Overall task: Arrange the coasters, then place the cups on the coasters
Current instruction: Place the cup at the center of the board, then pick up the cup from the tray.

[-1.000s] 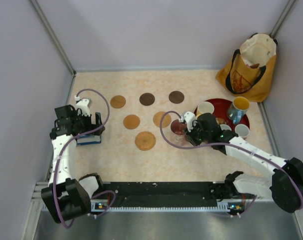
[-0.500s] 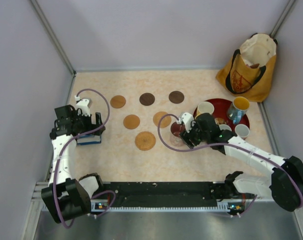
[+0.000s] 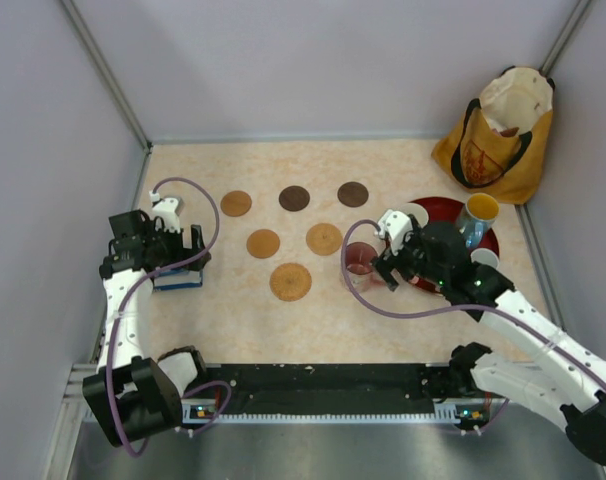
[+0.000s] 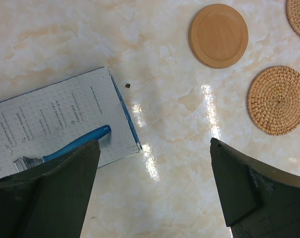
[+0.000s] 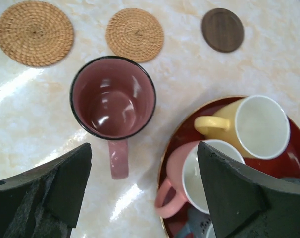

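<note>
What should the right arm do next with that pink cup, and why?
Probably leave the pink cup where the right gripper has just set it down and move on to the red tray. The cup stands upright on bare table beside the red tray, on no coaster, and the open gripper hangs over it.

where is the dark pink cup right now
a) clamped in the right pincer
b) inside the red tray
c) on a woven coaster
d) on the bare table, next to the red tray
d: in the right wrist view the dark pink cup stands on bare tabletop, clear of the nearest woven coaster and just outside the red tray.
</note>
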Robot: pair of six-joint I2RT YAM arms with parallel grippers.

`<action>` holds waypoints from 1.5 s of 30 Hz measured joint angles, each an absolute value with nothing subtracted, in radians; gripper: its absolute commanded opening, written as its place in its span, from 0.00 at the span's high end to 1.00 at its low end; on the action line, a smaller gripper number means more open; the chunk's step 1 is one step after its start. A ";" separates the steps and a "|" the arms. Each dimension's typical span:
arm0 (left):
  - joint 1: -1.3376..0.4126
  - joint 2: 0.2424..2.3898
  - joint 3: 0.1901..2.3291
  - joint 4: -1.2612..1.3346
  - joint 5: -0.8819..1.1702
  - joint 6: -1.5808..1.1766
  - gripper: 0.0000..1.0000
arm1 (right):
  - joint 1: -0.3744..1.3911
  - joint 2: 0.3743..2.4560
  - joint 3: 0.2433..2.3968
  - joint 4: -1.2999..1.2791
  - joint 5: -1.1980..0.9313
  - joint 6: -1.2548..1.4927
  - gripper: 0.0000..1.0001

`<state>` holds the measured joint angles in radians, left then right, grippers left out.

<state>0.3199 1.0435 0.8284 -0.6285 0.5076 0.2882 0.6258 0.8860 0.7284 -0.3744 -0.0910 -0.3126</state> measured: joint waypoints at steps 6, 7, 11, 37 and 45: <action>0.320 1.043 0.828 -0.628 0.508 0.288 0.04 | 0.587 0.801 0.728 -0.439 0.049 -0.312 0.11; 0.320 1.043 0.828 -0.628 0.508 0.288 0.04 | 0.570 0.786 0.728 -0.456 0.072 -0.311 0.11; 0.320 1.043 0.828 -0.628 0.508 0.288 0.04 | 0.496 0.733 0.728 -0.530 0.130 -0.311 0.12; 0.330 1.032 0.828 -0.628 0.505 0.288 0.04 | 0.184 0.858 0.665 -0.684 0.062 -0.439 0.13; 0.332 1.032 0.828 -0.628 0.505 0.288 0.04 | 0.181 0.923 0.653 -0.648 0.080 -0.422 0.15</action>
